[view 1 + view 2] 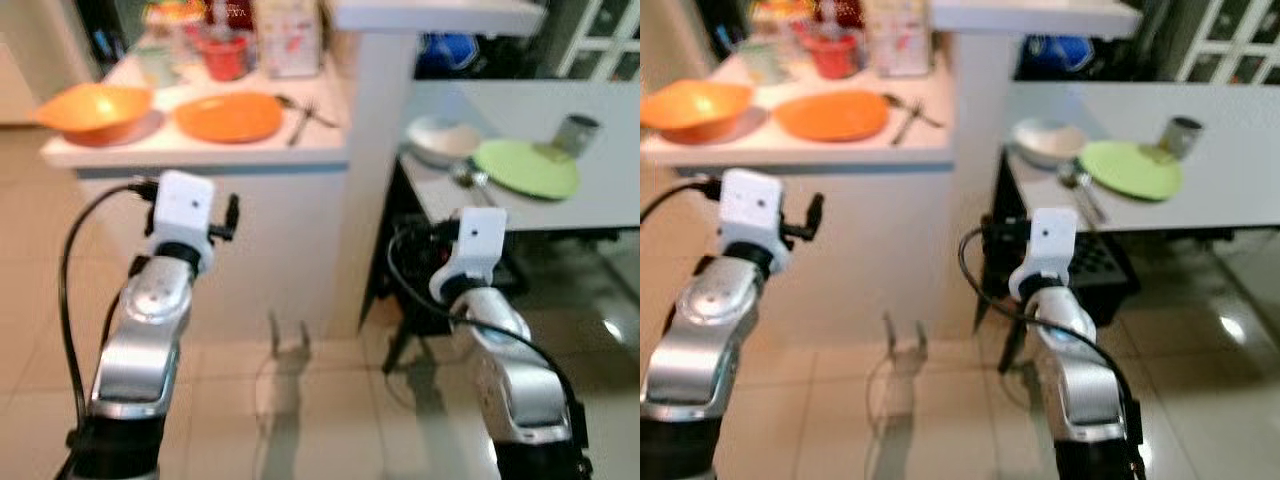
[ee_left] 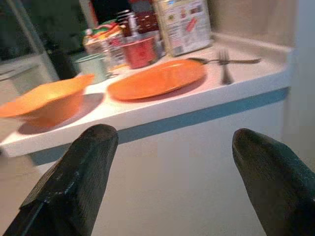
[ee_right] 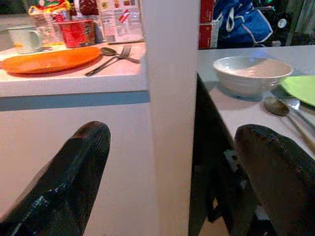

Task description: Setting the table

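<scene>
On the white counter (image 1: pixel 200 150) sit an orange bowl (image 1: pixel 95 110), an orange plate (image 1: pixel 228 117) and a fork with a spoon (image 1: pixel 305 118). To the right, the grey table (image 1: pixel 600 200) holds a white bowl (image 1: pixel 442 140), a green plate (image 1: pixel 525 167), a metal cup (image 1: pixel 575 135) and cutlery (image 1: pixel 470 180). My left gripper (image 2: pixel 173 135) is open and empty, held below the counter's edge in front of the orange plate (image 2: pixel 156 78). My right gripper (image 3: pixel 172 132) is open and empty, facing the white pillar (image 3: pixel 170 98) between counter and table.
A red cup (image 1: pixel 225 55), a carton (image 1: pixel 290 38) and packets stand at the back of the counter. A mug (image 3: pixel 24 38) is at its far left. A blue bag (image 1: pixel 448 50) lies behind the table. Dark chair or table legs (image 1: pixel 400 330) stand under the table on the tiled floor.
</scene>
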{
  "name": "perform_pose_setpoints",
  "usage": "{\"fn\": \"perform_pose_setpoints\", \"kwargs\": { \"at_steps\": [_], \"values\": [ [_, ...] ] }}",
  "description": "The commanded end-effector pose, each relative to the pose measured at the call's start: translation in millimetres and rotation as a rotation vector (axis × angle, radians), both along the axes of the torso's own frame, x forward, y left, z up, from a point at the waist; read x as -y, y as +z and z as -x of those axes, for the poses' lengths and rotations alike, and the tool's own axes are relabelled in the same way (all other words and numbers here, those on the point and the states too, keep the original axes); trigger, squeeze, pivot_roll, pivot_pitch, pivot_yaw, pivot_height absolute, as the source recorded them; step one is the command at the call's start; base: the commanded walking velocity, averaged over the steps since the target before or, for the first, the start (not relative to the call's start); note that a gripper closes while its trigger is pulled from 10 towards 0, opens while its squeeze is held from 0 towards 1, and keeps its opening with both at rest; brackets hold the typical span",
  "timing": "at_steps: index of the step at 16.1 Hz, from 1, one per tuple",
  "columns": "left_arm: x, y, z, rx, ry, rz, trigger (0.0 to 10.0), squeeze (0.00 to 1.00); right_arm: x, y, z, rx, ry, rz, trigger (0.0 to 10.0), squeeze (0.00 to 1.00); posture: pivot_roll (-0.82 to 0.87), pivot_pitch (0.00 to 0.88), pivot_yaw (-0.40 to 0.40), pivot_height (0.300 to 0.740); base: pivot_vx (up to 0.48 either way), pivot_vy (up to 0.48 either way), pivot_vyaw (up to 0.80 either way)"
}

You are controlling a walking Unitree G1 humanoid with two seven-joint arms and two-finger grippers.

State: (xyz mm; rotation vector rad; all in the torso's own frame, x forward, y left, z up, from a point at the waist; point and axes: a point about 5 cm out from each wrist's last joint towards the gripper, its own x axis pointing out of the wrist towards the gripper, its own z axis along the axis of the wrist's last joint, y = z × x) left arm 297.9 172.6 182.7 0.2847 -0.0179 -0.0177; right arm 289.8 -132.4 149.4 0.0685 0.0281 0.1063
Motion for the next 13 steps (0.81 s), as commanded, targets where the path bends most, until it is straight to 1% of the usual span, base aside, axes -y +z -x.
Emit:
{"fn": "perform_pose_setpoints", "kwargs": {
  "at_steps": [1,9,11,12,13],
  "values": [
    [8.8,1.3,-0.5,0.007,-0.032,0.007,10.0,0.0,8.7,-1.1,-0.3,-0.008,-0.027,0.006,10.0,0.0,0.01,0.0,-0.004,0.74,0.0,0.386,0.0],
    [6.4,2.0,-2.4,0.011,-0.021,0.003,10.0,0.0,9.7,-2.9,-2.4,-0.018,-0.031,0.013,10.0,0.0,0.01,0.0,-0.006,0.74,0.0,0.385,0.0],
    [7.9,2.7,-2.3,0.003,-0.051,0.004,10.0,0.0,9.5,-2.1,-3.2,-0.016,-0.033,0.012,10.0,0.0,0.01,0.0,-0.004,0.74,0.0,0.0,0.0],
    [7.4,3.4,-2.3,0.005,-0.048,-0.032,10.0,0.0,9.2,-1.8,-3.8,-0.015,-0.033,0.012,10.0,0.0,0.01,0.0,-0.004,0.74,0.0,-0.48,0.0],
    [6.4,3.4,-2.7,0.008,-0.039,-0.042,10.0,0.0,9.0,-1.5,-4.4,-0.013,-0.035,0.013,10.0,0.0,0.01,0.0,-0.004,0.74,0.0,-0.48,0.0]
  ]
}}
